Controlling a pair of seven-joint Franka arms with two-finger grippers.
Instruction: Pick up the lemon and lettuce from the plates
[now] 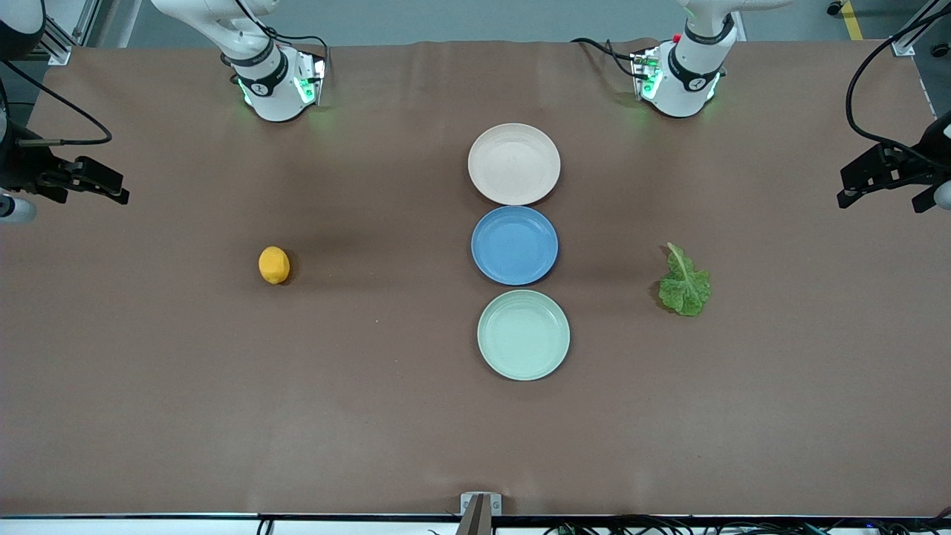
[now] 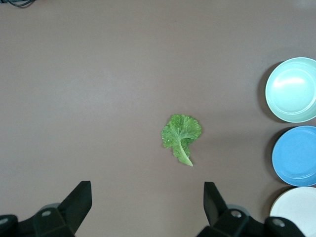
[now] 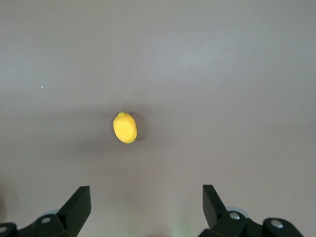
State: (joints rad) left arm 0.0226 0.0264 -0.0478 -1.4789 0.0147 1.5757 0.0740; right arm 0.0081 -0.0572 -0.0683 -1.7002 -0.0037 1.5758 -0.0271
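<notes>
The lemon lies on the bare brown table toward the right arm's end, on no plate. The lettuce lies flat on the table toward the left arm's end, also on no plate. The beige-pink plate and the mint plate both hold nothing. My left gripper hangs open high over the table by the lettuce. My right gripper hangs open high over the table by the lemon. Both grippers show in the front view.
A blue plate, with nothing in it, sits between the two other plates in one row at mid-table; the beige-pink one is farthest from the front camera, the mint one nearest. My black grippers hang at both table ends.
</notes>
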